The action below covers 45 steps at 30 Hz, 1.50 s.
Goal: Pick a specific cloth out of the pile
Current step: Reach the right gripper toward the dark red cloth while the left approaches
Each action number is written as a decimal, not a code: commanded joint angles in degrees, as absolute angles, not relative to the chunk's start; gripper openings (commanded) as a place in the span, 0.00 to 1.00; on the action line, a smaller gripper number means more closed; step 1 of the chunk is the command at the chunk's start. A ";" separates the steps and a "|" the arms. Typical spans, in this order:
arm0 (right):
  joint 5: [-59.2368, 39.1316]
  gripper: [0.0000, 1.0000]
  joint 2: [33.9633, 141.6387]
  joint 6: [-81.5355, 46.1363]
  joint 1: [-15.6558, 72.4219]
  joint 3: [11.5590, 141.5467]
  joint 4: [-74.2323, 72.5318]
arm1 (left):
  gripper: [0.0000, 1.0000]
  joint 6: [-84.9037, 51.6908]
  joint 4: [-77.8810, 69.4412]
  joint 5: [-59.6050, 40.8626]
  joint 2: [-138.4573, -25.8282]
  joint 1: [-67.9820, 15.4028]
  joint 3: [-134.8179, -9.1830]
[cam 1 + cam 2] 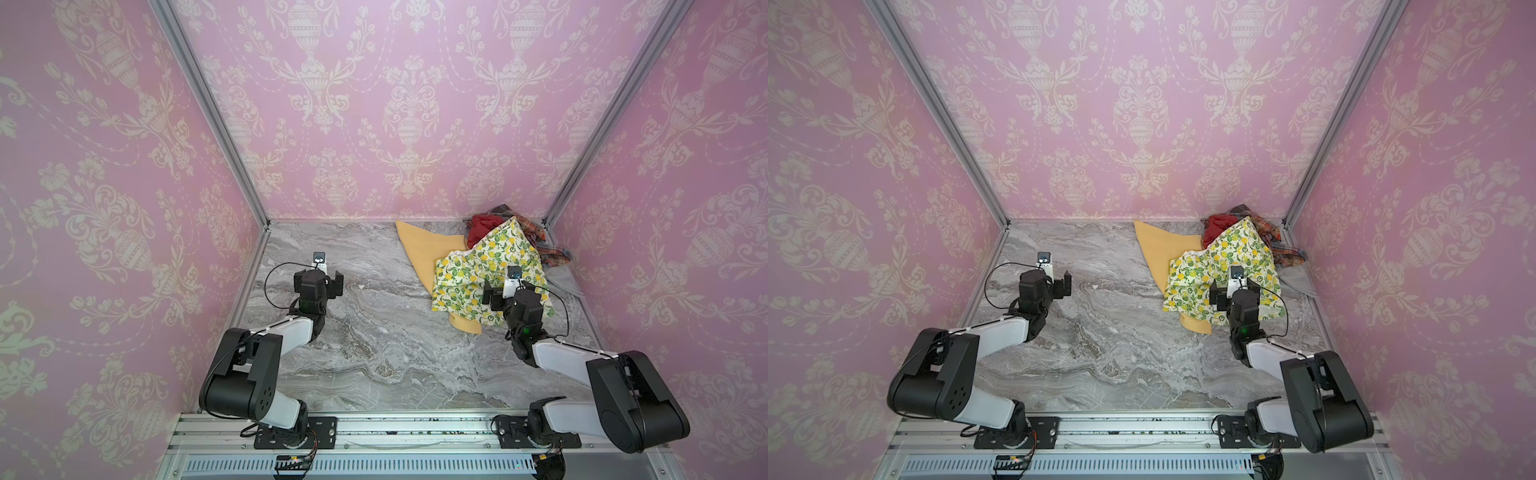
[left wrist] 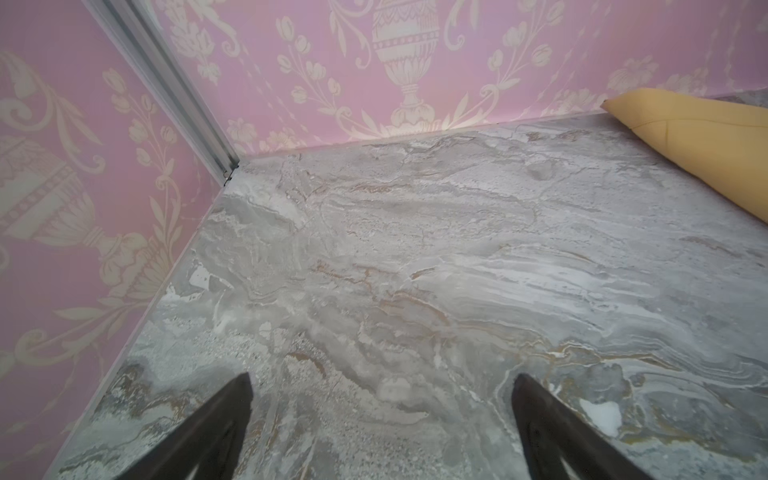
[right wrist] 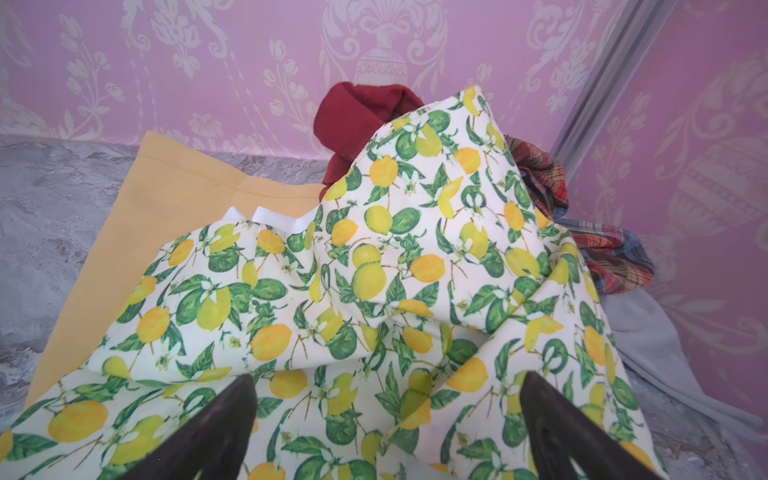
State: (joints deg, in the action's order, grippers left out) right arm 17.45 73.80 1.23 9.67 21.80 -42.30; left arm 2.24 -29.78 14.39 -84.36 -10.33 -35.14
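We see the plain deep-red soft cloth [image 3: 357, 120] bunched upper centre behind the lemon-print white cloth [image 3: 374, 291], both grippers [image 2: 382, 415] [image 3: 386, 415] spread wide, holding nothing

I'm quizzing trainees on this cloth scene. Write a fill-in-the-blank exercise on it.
1. The lemon cloth partly covers the plain ____ cloth behind it.
2. The yellow cloth lies flat, partly ____ the lemon cloth.
3. The right gripper hangs over the pile with its jaws ____.
4. The left gripper is over bare ____, holding nothing.

Missing words: red; under; open; table
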 commanded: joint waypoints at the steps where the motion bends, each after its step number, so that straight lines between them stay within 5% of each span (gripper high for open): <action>1: 22.95 1.00 69.13 -1.83 9.76 28.11 -30.09 | 0.99 -0.75 -16.81 12.54 -80.73 -12.64 -39.86; 7: 23.90 1.00 68.64 -7.80 9.76 41.96 -10.99 | 1.00 -6.30 -4.23 -1.88 -79.53 -16.93 -50.34; 19: 16.80 0.90 81.33 -10.11 9.76 70.66 20.66 | 0.99 -2.32 12.06 -11.59 -85.86 -25.93 -66.94; 45: 22.49 0.80 107.41 -1.53 11.60 97.25 31.62 | 0.99 -0.62 9.89 -12.43 -87.36 -30.69 -62.38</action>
State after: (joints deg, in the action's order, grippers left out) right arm 19.79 105.25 -3.81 11.33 93.95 29.58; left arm -2.20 9.45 -11.75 -86.76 -29.95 -63.35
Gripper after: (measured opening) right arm 0.806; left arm 0.994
